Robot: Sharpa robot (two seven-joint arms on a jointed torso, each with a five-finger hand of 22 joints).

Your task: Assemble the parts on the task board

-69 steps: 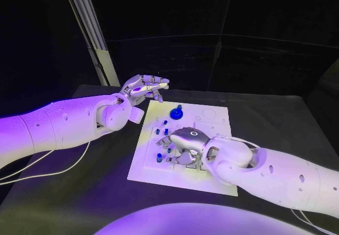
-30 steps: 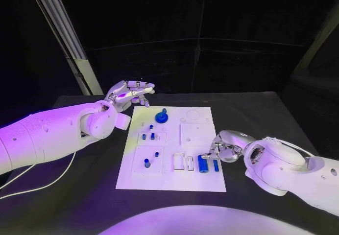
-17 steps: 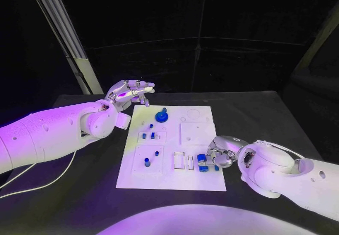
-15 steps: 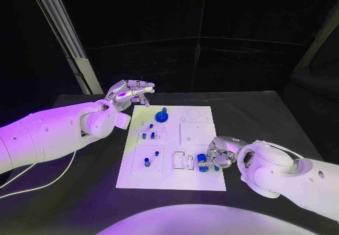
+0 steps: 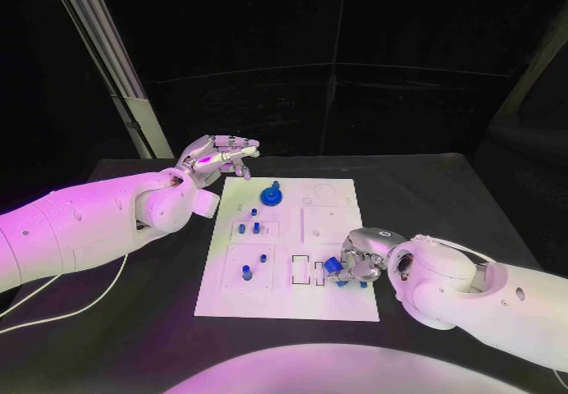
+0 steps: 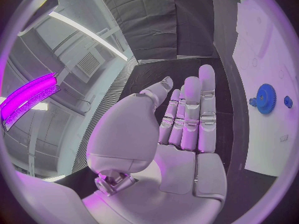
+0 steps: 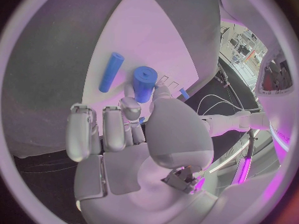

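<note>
The white task board (image 5: 335, 220) lies mid-table. My right hand (image 5: 362, 261) is low over its near right part, thumb and a finger pinching a thick blue cylinder (image 5: 335, 267) (image 7: 144, 83) that tilts up off the board. A thin blue rod (image 7: 111, 72) lies flat on the board just right of it. My left hand (image 5: 222, 156) (image 6: 184, 119) hovers off the board's far left corner, fingers stretched out, holding nothing. A blue gear (image 5: 271, 195) (image 6: 265, 98) stands at the board's far end.
Small blue pegs (image 5: 251, 226) stand in the board's left column, with two more (image 5: 246, 271) nearer me. Two narrow slots (image 5: 300, 269) sit just left of the right hand. A pale post (image 5: 142, 123) rises behind the table's far left.
The right hand has moved right across the board and closed on the thick cylinder, which lay flat before and now tilts up. The left hand has stayed put.
</note>
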